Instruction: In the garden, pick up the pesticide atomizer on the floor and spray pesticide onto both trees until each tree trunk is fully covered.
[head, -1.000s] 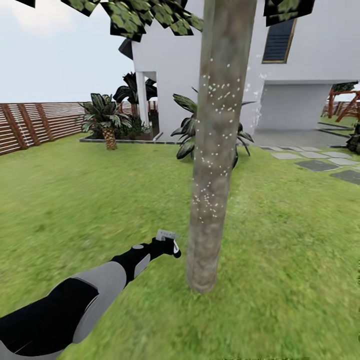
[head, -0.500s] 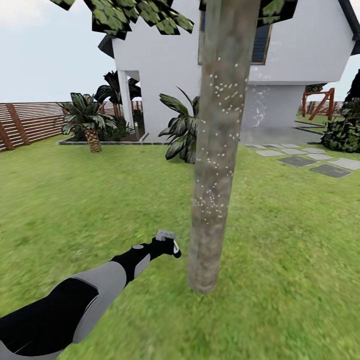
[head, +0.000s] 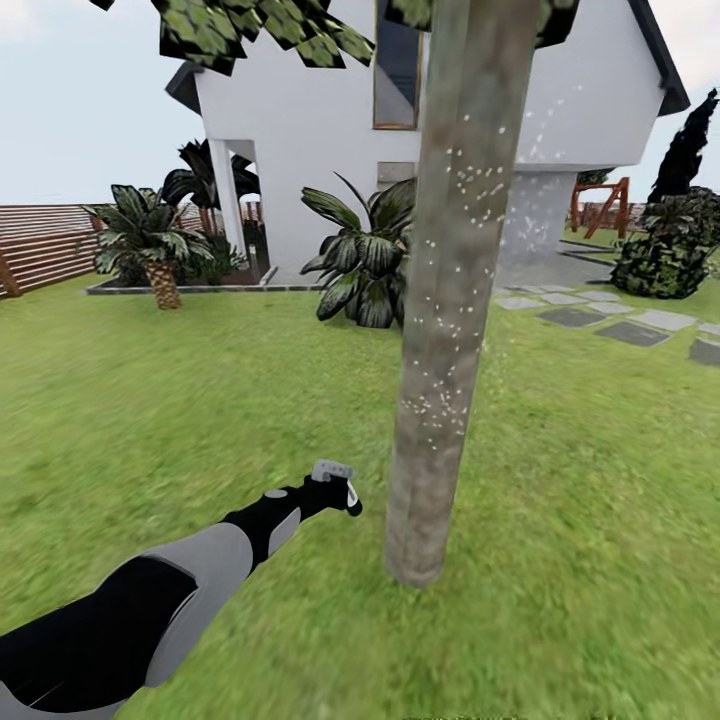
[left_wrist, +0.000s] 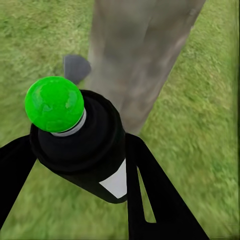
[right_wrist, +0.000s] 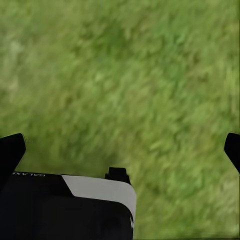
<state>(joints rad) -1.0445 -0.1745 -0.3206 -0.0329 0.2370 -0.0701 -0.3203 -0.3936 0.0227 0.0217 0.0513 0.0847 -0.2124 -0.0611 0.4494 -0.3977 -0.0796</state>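
A thick grey-brown tree trunk (head: 440, 350) rises from the grass just right of centre, its middle and upper bark dotted with white pesticide specks (head: 448, 290). More specks float right of it. My left gripper (head: 336, 487) is held out low, a short way left of the trunk's base, shut on the pesticide atomizer (head: 333, 470). In the left wrist view the atomizer (left_wrist: 85, 150) is a dark bottle with a white label and a green ball on top, clamped between the black fingers (left_wrist: 150, 195), with the trunk (left_wrist: 140, 55) close ahead. My right gripper (right_wrist: 121, 147) is open over bare grass.
A leafy plant (head: 365, 255) and a white house (head: 300, 130) stand behind the trunk. A small palm (head: 145, 235) and the slatted fence (head: 40, 250) are at far left. Grey stepping stones (head: 600, 320) and a dark bush (head: 665, 250) lie at right. Lawn (head: 150, 400) spreads all around.
The camera has swung: house, plants and fence slid left and the trunk edged right. More white specks show on and beside the trunk. The left arm keeps its pose in the picture.
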